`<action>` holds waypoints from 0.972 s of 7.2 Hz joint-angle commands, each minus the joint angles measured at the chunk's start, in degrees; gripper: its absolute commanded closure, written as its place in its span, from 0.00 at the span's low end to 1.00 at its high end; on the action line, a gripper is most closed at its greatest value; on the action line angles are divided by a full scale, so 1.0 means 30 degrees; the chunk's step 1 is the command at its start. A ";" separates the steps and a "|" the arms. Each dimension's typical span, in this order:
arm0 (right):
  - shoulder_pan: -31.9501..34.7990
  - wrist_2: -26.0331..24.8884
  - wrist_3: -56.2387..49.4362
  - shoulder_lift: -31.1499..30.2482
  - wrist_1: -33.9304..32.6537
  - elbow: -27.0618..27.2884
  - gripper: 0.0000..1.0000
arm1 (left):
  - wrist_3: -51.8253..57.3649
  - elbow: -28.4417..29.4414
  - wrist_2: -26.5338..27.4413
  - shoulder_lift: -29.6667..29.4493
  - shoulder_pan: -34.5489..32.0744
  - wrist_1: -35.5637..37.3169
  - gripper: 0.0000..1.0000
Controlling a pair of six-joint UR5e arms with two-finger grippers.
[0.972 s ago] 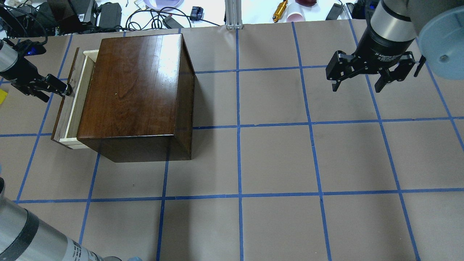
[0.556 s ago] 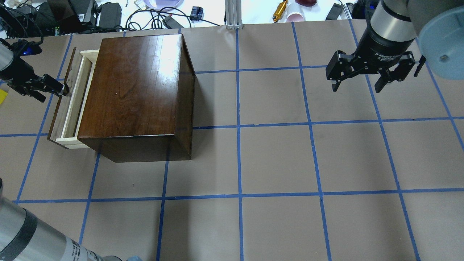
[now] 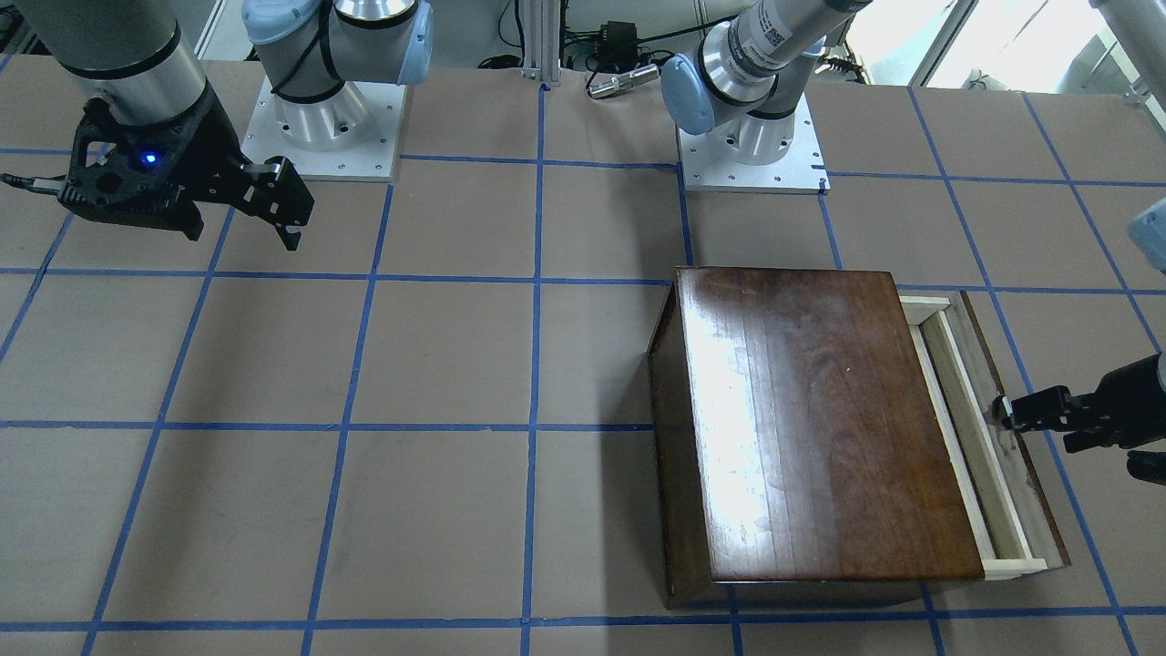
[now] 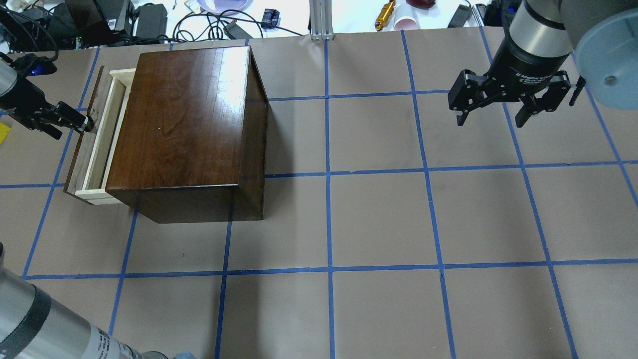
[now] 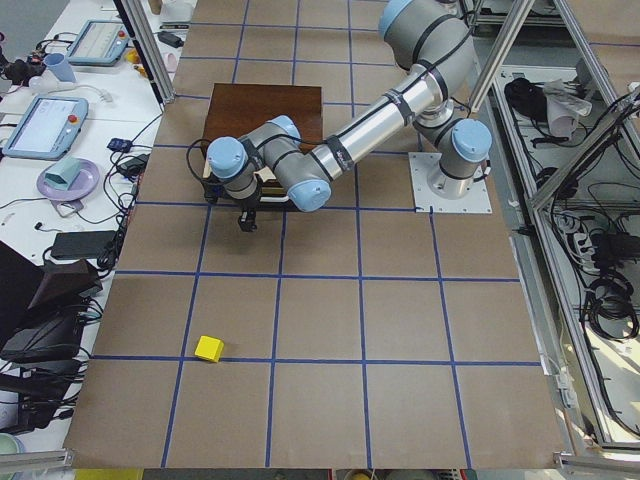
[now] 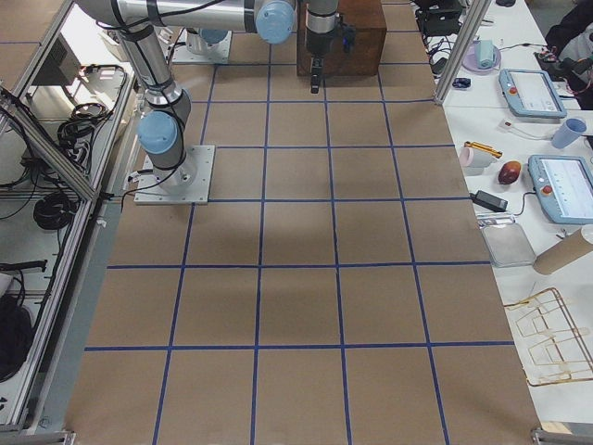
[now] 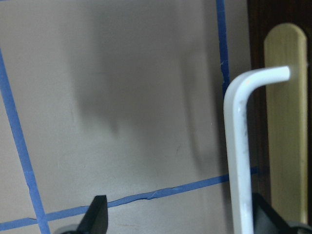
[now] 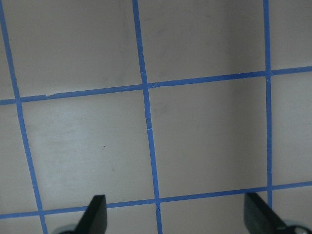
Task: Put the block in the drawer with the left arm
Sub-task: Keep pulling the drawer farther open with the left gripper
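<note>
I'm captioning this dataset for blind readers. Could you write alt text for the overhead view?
The left gripper sits at the front of a partly open drawer in a dark wooden box, far left. The right gripper hangs open above the blue-taped table at upper right.

Bright, even overhead light. Big white glare streak on the glossy box top (image 4: 224,75), soft shadow beside it on the table (image 4: 379,214). Left wrist shot's white handle (image 7: 240,146) looks soft up close.
</note>
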 commanded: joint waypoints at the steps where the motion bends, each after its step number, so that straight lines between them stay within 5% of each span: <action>1: 0.0000 0.0000 0.0000 -0.0001 0.0000 -0.0009 0.00 | 0.0294 0.0027 0.0000 -0.0086 0.0094 0.0126 0.00; 7: 0.0000 0.0000 0.0000 -0.0001 0.0000 -0.0009 0.00 | 0.1083 0.0642 0.0644 -0.0320 0.0094 0.0127 0.00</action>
